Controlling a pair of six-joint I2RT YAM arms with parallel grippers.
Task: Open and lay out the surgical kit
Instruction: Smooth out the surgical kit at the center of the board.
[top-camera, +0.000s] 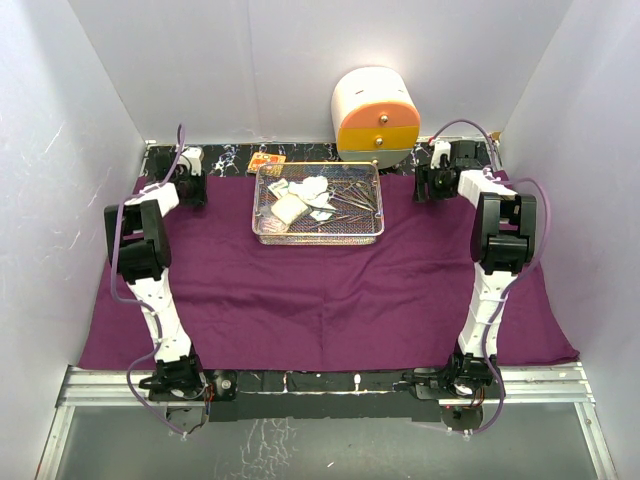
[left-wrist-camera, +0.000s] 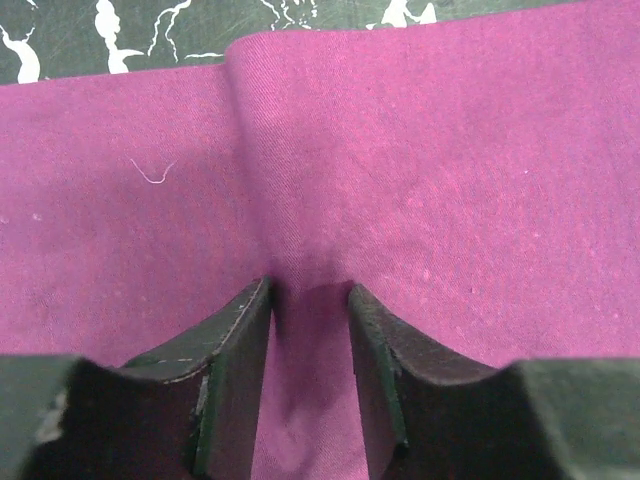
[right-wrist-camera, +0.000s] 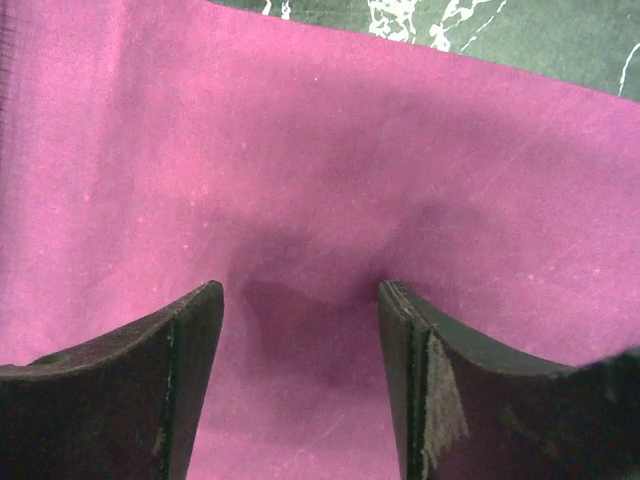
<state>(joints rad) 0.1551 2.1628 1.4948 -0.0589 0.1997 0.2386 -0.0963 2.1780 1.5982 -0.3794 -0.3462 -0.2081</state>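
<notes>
The purple cloth (top-camera: 320, 295) lies spread over the table. On its far middle stands the silver wire-mesh tray (top-camera: 318, 240), holding white gauze wads (top-camera: 300, 205) and thin metal forceps (top-camera: 355, 195). My left gripper (top-camera: 188, 190) is down at the cloth's far left corner. In the left wrist view the left gripper (left-wrist-camera: 310, 290) pinches a raised ridge of cloth (left-wrist-camera: 250, 150) between its narrowed jaws. My right gripper (top-camera: 428, 185) is at the far right corner. In the right wrist view the right gripper (right-wrist-camera: 300, 290) stands open, its fingertips pressing on dimpled cloth (right-wrist-camera: 320, 200).
A rounded white-and-orange drawer cabinet (top-camera: 375, 115) stands against the back wall behind the tray. A small orange packet (top-camera: 265, 160) lies on the dark marbled tabletop (left-wrist-camera: 150, 40) beyond the cloth's far edge. White walls close in both sides.
</notes>
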